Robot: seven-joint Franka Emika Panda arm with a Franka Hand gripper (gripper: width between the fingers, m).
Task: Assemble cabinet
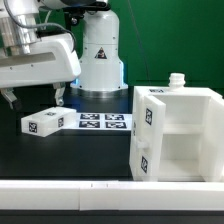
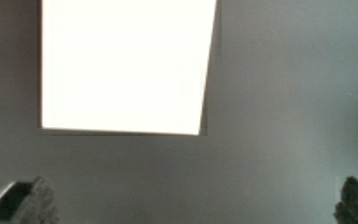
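Observation:
The cabinet body (image 1: 178, 135), a white open box with shelved compartments and square tags on its side, stands at the exterior view's right. A loose white panel (image 1: 42, 122) with tags lies flat on the dark table at the exterior view's left. My gripper (image 1: 36, 98) hangs just above that panel, its fingers wide apart and holding nothing. In the wrist view a bright white flat panel (image 2: 128, 65) lies on the grey table beyond my gripper (image 2: 190, 200). Only the dark fingertips (image 2: 19, 202) show at the frame's edges, far apart.
The marker board (image 1: 105, 122) lies flat between the loose panel and the cabinet body. The white robot base (image 1: 100, 55) stands behind it. A small white ridged knob (image 1: 178, 78) sits on top of the cabinet body. A white rail (image 1: 60, 190) runs along the table's front.

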